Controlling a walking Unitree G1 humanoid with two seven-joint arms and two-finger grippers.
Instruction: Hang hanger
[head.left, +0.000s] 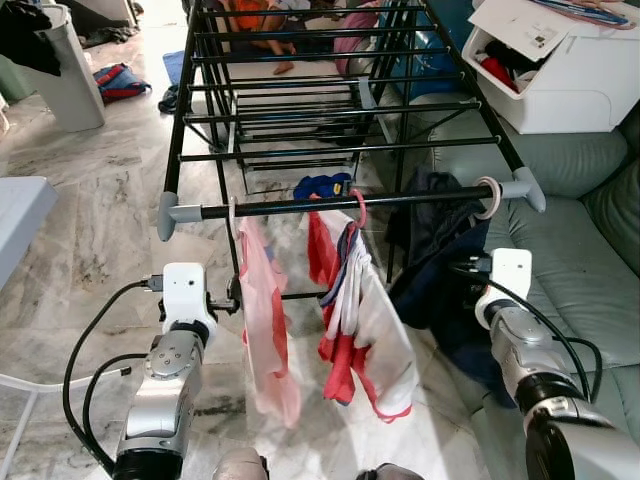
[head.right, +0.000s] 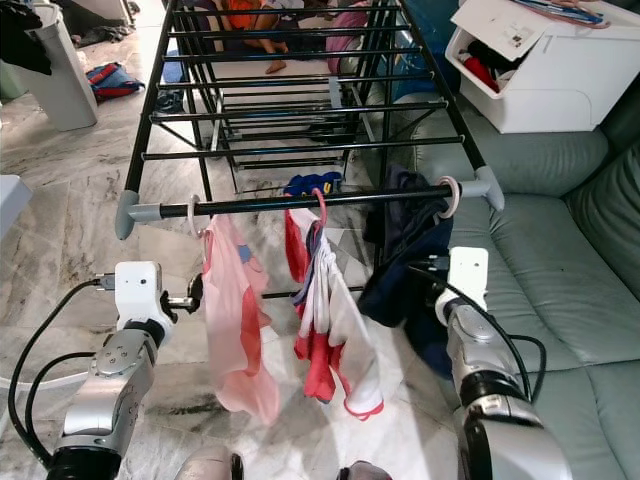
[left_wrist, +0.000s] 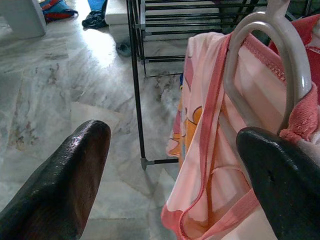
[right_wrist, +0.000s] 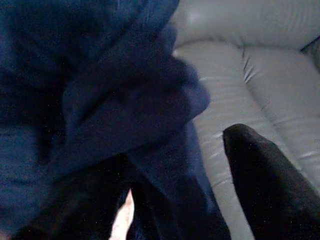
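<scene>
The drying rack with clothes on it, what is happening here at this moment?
The robot stands at a black drying rack whose front bar carries three hangers. Its left end effector is open beside the pink garment on its white hanger. Its right end effector is at the dark blue garment next to the grey sofa. A red and white garment hangs between them.

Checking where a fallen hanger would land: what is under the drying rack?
Under the rack: marble floor, a blue cloth and, farther back, a white platform. The hanging clothes cover only parts of the floor beneath the front bar.
</scene>
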